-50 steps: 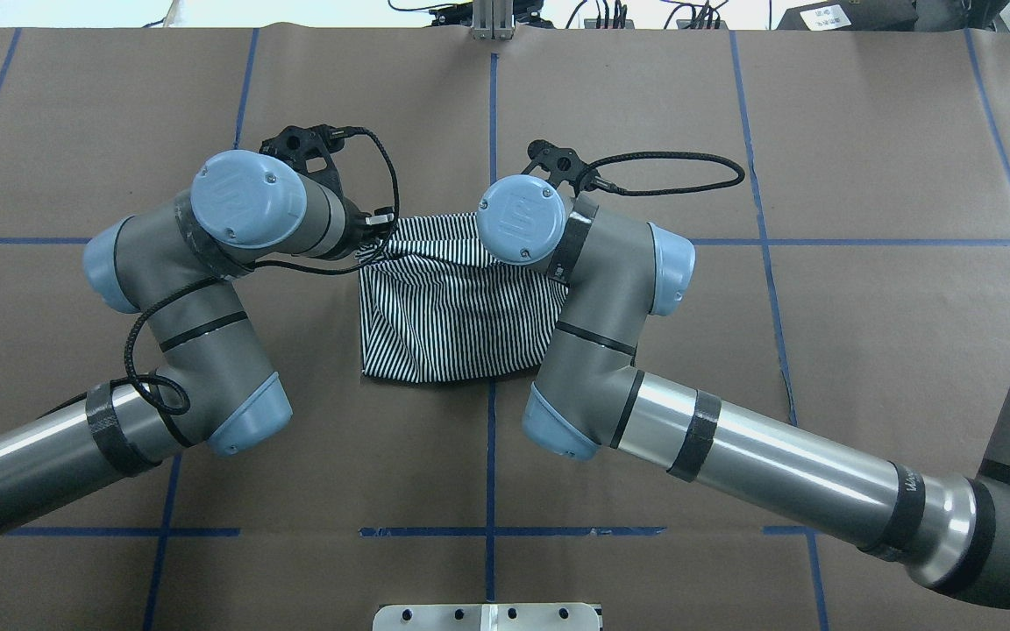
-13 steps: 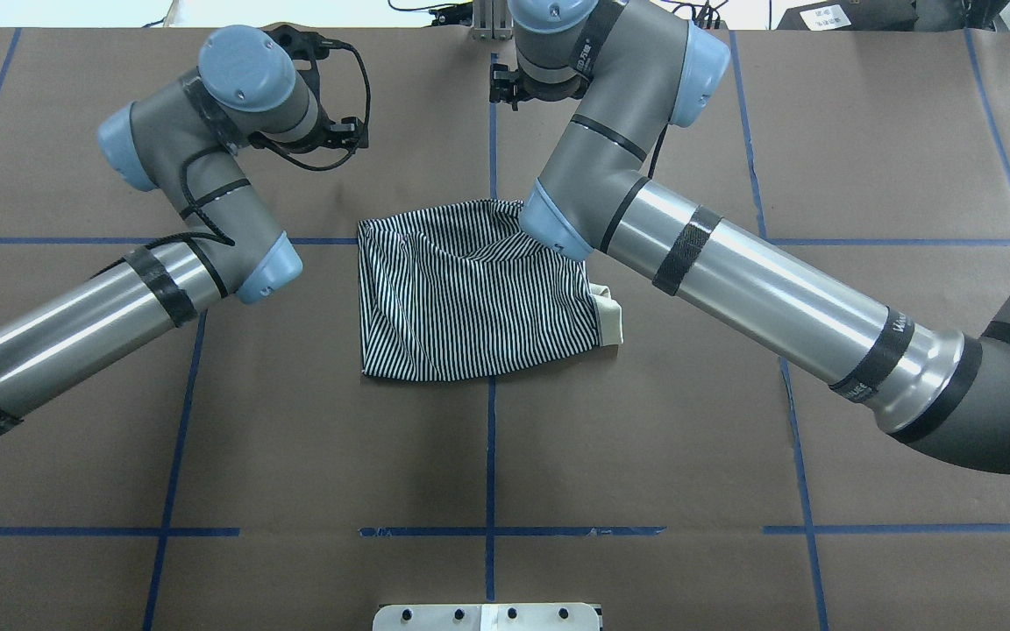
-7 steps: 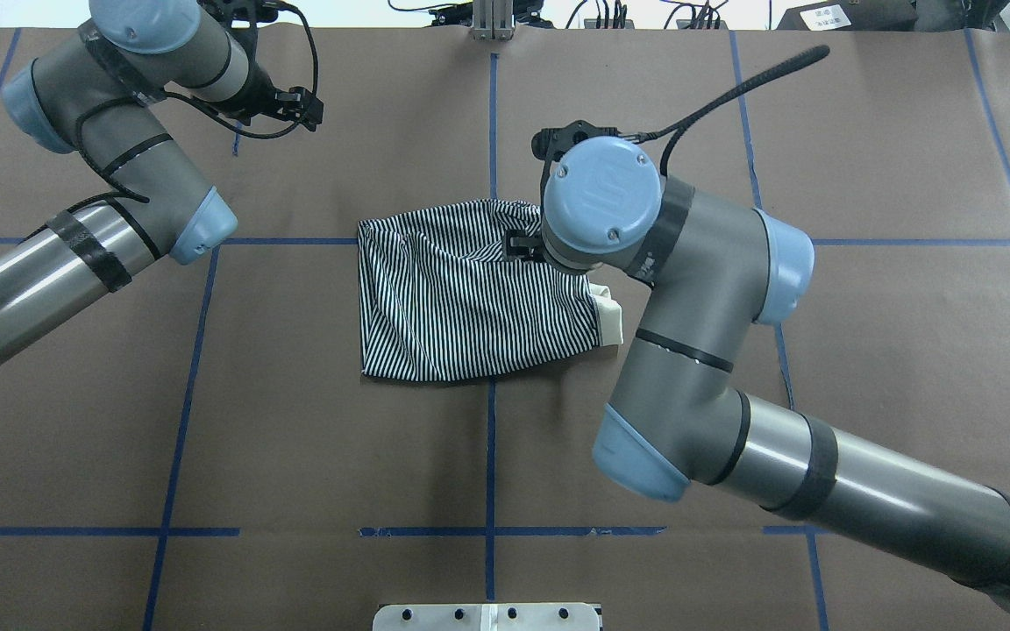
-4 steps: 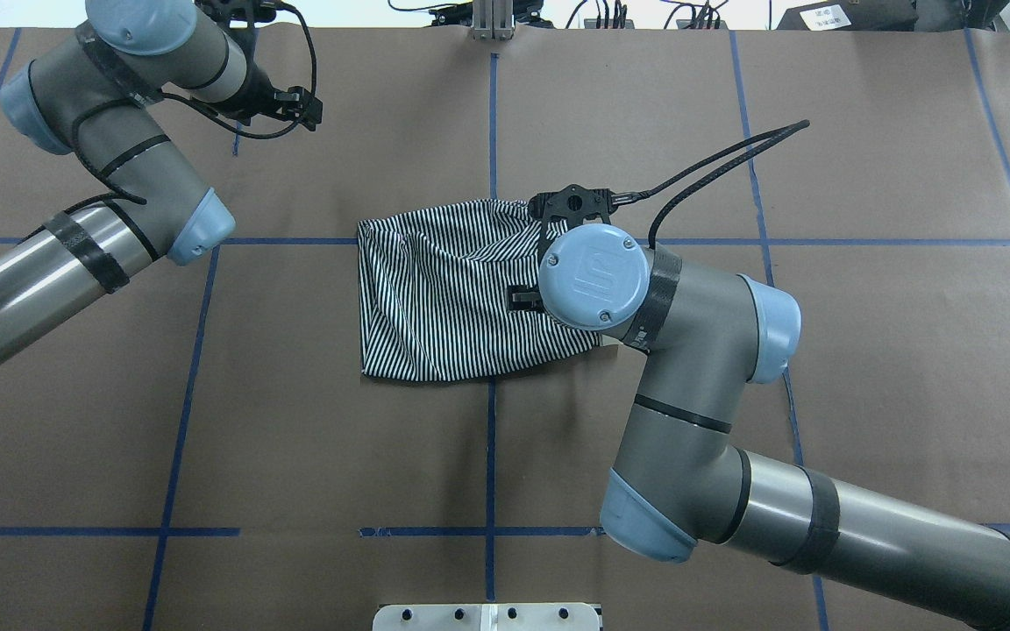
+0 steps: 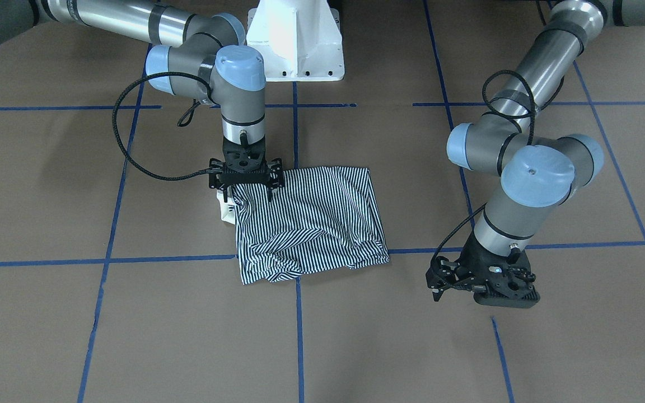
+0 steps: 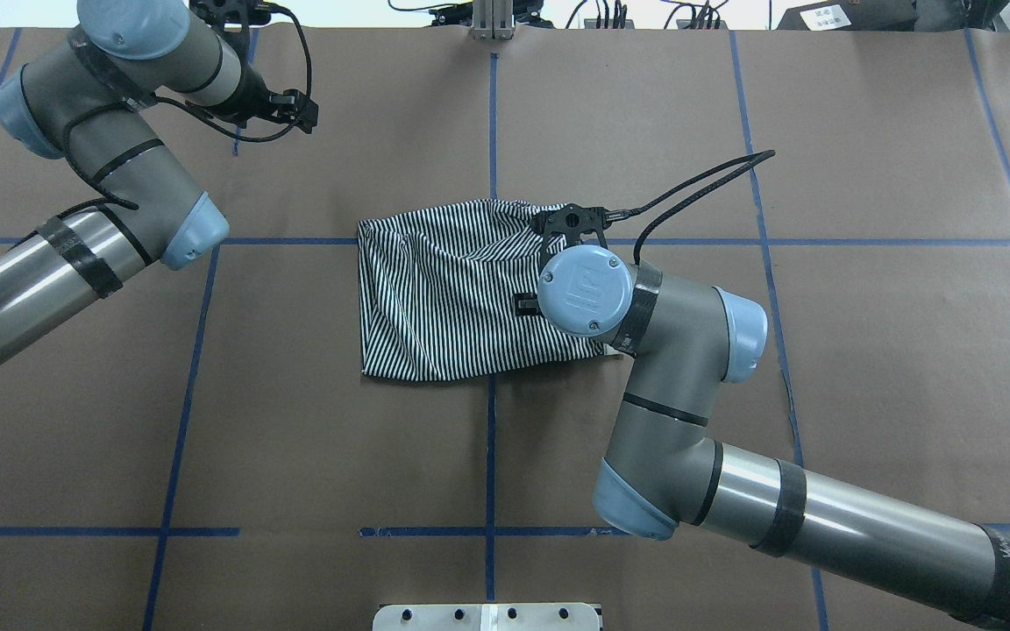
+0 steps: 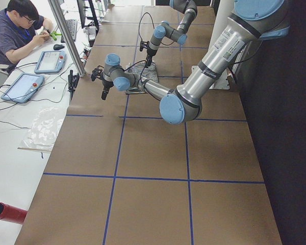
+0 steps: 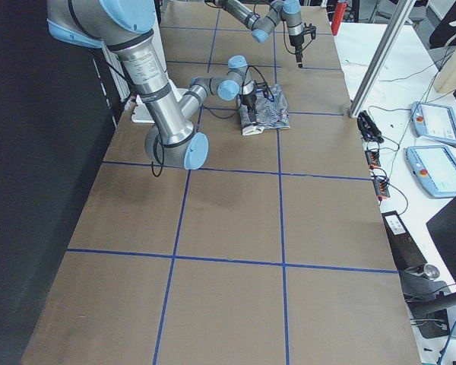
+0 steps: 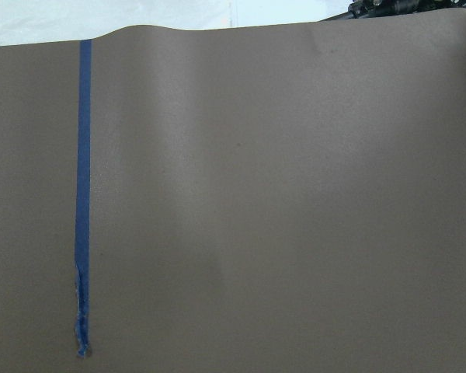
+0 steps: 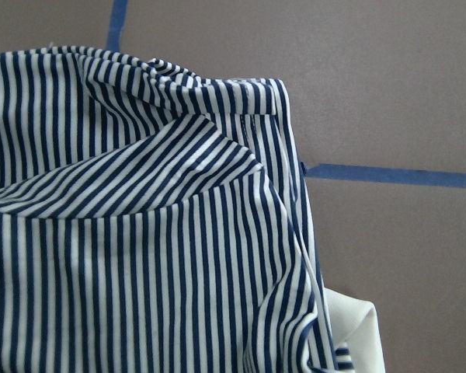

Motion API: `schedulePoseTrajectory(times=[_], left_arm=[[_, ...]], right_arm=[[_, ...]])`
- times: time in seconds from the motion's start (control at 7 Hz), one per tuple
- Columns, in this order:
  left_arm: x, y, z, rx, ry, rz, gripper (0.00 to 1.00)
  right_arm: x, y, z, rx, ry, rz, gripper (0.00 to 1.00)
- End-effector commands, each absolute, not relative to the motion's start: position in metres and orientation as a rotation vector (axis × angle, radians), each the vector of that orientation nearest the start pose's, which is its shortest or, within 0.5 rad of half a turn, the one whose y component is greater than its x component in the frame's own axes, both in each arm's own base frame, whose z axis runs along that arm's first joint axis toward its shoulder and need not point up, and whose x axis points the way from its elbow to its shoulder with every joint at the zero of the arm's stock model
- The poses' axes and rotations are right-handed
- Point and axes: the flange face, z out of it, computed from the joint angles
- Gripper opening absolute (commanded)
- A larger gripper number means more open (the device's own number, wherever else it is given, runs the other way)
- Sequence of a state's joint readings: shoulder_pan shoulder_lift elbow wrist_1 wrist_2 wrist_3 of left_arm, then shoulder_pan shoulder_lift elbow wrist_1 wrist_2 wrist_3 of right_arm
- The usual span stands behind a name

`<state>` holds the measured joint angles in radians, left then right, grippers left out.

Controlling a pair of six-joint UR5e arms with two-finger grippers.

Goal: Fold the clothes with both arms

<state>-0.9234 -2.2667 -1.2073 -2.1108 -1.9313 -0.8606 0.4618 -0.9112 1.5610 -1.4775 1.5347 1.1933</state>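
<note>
1. My left claw (image 5: 435, 286) hangs over bare tabletop (image 5: 132, 336), well apart from the cloth; it is released.
2. The folded polo shirt (image 5: 311, 218) lies rumpled at mid-tabletop.
3. My right claw (image 5: 247, 197), released, stands over the shirt's edge beside the cream collar (image 5: 225, 211). A shallow pinch here could catch one layer and drag the fold open.

Light: bright, even, from overhead in all views.
Shadows: soft, faint, on the table paper (image 6: 295, 438) at 9 o'clock of the right arm (image 6: 672, 386).
Glare: white streaks along that arm's bare tube; pedestal (image 5: 294, 39) blown out at 12 o'clock, front view.
Focus: shirt (image 10: 140, 256) stripes sharp.
</note>
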Motion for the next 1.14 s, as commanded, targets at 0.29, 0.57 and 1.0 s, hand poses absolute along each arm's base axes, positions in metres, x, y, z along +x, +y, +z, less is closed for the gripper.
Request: schedulePoseTrajectory(times=[0.29,0.57,1.0], left_arm=[[0.391,-0.680,0.343,0.400,0.838,-0.040,1.00],[0.390,-0.677,0.335,0.409,0.846,-0.036,1.00],[0.361,-0.635,0.339,0.421,0.886,-0.010,1.00]], right_arm=[[-0.584,-0.442,0.265,0.334,-0.666,0.094,1.00],[-0.565,-0.456,0.245,0.340,-0.693,0.099,1.00],[-0.478,-0.490,0.205,0.275,-0.725,0.048,1.00]])
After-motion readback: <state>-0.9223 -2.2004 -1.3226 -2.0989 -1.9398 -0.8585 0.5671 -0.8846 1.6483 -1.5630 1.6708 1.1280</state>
